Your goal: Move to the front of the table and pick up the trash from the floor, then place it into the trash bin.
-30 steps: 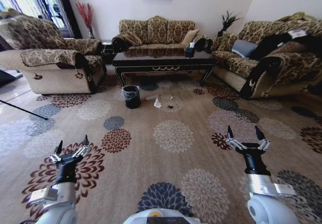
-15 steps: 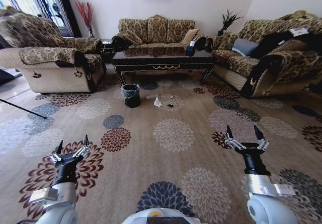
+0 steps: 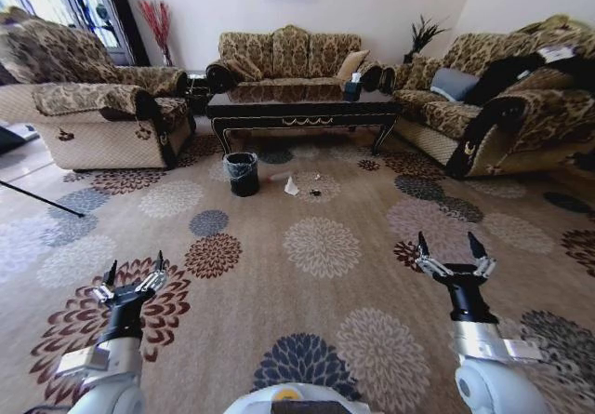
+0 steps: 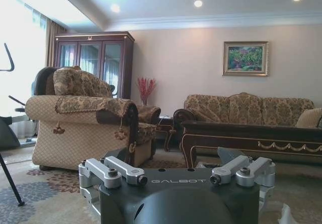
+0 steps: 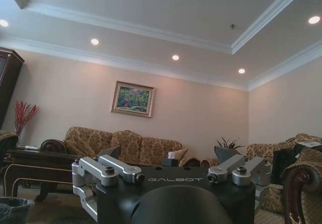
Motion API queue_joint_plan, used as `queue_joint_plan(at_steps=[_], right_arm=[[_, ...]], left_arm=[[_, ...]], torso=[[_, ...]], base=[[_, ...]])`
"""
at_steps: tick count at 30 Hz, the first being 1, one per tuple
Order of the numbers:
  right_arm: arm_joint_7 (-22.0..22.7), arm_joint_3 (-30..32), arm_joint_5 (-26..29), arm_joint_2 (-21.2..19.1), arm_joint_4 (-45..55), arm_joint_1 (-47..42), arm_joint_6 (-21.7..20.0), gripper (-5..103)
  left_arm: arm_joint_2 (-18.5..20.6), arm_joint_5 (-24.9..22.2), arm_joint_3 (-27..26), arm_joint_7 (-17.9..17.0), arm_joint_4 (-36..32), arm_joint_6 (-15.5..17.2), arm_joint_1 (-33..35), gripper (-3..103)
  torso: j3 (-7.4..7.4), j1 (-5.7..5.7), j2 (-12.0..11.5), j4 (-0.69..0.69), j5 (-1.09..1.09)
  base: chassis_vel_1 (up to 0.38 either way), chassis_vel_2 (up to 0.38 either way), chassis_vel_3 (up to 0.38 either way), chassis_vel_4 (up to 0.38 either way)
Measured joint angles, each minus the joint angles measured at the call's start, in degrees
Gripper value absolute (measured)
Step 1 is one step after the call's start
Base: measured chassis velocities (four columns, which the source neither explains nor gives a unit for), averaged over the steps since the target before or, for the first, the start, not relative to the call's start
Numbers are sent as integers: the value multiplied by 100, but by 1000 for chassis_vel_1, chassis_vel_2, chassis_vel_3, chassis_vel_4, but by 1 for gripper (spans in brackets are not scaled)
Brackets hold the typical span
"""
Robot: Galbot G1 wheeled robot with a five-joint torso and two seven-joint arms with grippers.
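Note:
The dark glossy table [image 3: 302, 112] stands far ahead, in front of the middle sofa. On the patterned floor [image 3: 321, 247] before it sits the small black trash bin [image 3: 242, 173]. The trash lies just right of the bin: a crumpled white paper [image 3: 291, 188], a clear bottle [image 3: 276, 180] and a small dark bit [image 3: 314, 193]. My left gripper [image 3: 134, 265] and right gripper [image 3: 447, 245] are held low near me, both open and holding nothing, far from the trash. The right wrist view catches the bin [image 5: 12, 209] and the table [image 5: 25, 168].
An armchair [image 3: 93, 107] stands at the left, a sofa [image 3: 288, 59] behind the table and a long sofa [image 3: 502, 107] at the right. A thin dark rod [image 3: 42, 200] crosses the floor at the far left. Open carpet lies between me and the trash.
The whole head view has shifted slightly, with the near carpet medallions sliding away from me: the camera has moved. Both arms keep the same pose and both grippers stay open.

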Motion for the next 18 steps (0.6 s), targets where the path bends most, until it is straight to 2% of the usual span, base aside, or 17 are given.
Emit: queue_joint_plan(at_steps=[11, 18], right_arm=[[-257, -8, -17, 20, -32, -9, 43, 100], [-259, -21, -36, 23, -62, 2, 46, 100]], left_arm=[[-6, 10, 9, 20, 75, -80, -30, 100], [-8, 10, 4, 24, 98, -121, -33, 100]], torso=[[3, 8, 6, 0, 0], [18, 10, 22, 1, 0]], base=[[-8, 6, 12, -7], [-118, 122, 114, -105]])
